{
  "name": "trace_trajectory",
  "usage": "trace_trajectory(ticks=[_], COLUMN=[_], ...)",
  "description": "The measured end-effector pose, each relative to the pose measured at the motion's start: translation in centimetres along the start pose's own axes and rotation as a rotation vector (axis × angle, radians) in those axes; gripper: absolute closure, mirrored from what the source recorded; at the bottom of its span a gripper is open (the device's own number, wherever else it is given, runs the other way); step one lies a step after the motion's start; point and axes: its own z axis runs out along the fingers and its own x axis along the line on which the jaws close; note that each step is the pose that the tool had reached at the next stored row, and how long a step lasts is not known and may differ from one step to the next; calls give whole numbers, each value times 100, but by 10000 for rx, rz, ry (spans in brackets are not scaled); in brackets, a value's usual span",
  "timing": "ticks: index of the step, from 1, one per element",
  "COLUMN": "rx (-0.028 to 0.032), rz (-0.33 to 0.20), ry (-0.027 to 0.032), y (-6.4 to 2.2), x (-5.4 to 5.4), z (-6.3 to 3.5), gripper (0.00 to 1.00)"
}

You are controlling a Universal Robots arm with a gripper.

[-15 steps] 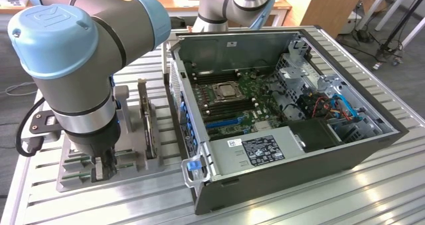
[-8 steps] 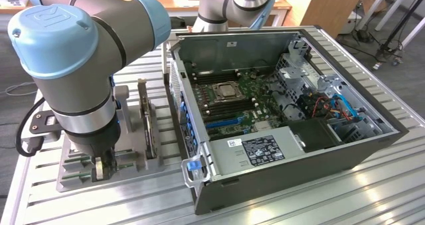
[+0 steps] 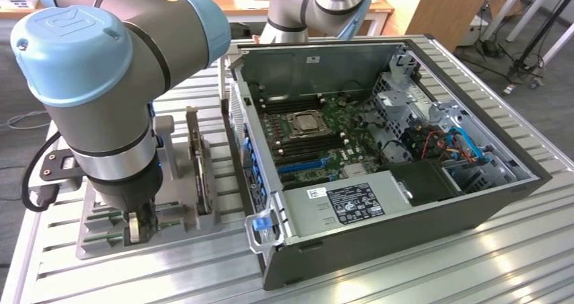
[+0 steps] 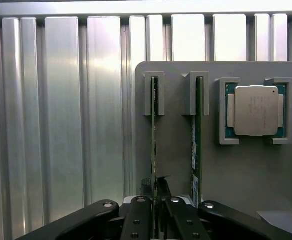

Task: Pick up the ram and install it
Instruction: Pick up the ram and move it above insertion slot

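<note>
Looking down from the wrist, one sees the hand (image 4: 155, 199) placed over the ram (image 4: 154, 140), a thin green stick that stands on its narrow edge in a grey holder (image 4: 175, 160). The two fingers (image 4: 136, 220) stand one on each side of the board and appear to press against its flat faces, so I judge the hand closed on the ram, gripping it. The far end of the stick sits in its small slotted bracket, so it is not lifted out. The long axis of the ram runs straight away from the hand toward that bracket, and the fingers cross it at a right angle. How far along its length the grip lies I cannot tell, since the hand covers that part.

A second stick (image 4: 196, 145) stands parallel to the first, just beside it and apart from the fingers. It is between the gripped ram and the square silver processor (image 4: 255, 110), which lies flat in its own frame on the same holder.

In the exterior view the arm (image 3: 107, 102) reaches down to the holder on the slatted metal desk (image 3: 502, 263). The open computer case (image 3: 314, 58) lies just beside the holder, on the exterior view's right of the hand. The motherboard (image 3: 337, 146) faces upward inside it, well apart from the ram.
</note>
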Motion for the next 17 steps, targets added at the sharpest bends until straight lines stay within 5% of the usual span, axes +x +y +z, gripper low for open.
trace_trajectory(ticks=[17], rx=[0], rz=[0], ry=[0], y=[0], x=[0], z=[0], gripper=[89])
